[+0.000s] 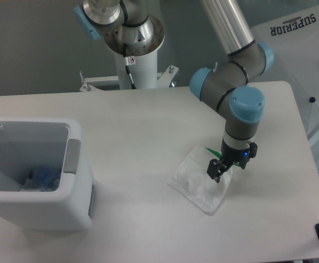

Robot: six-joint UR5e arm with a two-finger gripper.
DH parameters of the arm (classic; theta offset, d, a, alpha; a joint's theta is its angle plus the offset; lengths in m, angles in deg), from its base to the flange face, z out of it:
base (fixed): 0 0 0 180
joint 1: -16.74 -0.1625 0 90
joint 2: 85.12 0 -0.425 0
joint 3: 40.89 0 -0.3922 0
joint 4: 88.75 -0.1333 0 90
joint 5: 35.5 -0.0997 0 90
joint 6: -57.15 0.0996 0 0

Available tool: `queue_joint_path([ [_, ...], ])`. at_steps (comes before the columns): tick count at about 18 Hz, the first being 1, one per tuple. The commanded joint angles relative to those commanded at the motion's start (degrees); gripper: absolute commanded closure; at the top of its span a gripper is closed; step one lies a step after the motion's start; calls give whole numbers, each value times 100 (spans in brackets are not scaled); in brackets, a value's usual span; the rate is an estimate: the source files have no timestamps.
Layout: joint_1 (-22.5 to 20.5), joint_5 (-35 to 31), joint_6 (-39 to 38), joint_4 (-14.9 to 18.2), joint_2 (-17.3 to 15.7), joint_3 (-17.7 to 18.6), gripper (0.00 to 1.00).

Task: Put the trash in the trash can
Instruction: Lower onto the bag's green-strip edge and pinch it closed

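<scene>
Gripper (223,166) is sitting low over the right edge of the plastic bag (199,183), fingers pointing down at the table (137,126). Fingers are spread wide over the bag's far-right corner, where a bit of the green strip (212,150) is sticking up just left of the wrist; they're not pinching the film. A blue light is glowing on the gripper body.

Bag is lying flat-ish on the table, right of centre, translucent white, crumpled a little in the middle, near corner pointing toward the near edge.

Trash can (36,175) is standing at the near left of the table, well apart from the bag, open top facing up, grey panel (73,156) on its right wall. Inside, at the bottom, the bluish bottle (41,178) is lying near the right side; details too blurry to make out.

Arm w/ blue joint caps is reaching down from the far side. A white sheet printed "SUPERIOR" (294,24) is hanging at the far right, off the table.
</scene>
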State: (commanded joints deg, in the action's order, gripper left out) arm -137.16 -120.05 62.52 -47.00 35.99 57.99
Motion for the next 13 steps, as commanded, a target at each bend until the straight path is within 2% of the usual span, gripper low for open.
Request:
queue_joint_path([
  [6,132,-18,-159,-9,70,18,0],
  [8,141,-18,-150,-9,70,18,4],
  [10,141,-18,-150,-9,70,18,10],
  [12,141,-18,-150,-9,79,18,24],
  [13,141,0,-150,-9,71,18,34],
])
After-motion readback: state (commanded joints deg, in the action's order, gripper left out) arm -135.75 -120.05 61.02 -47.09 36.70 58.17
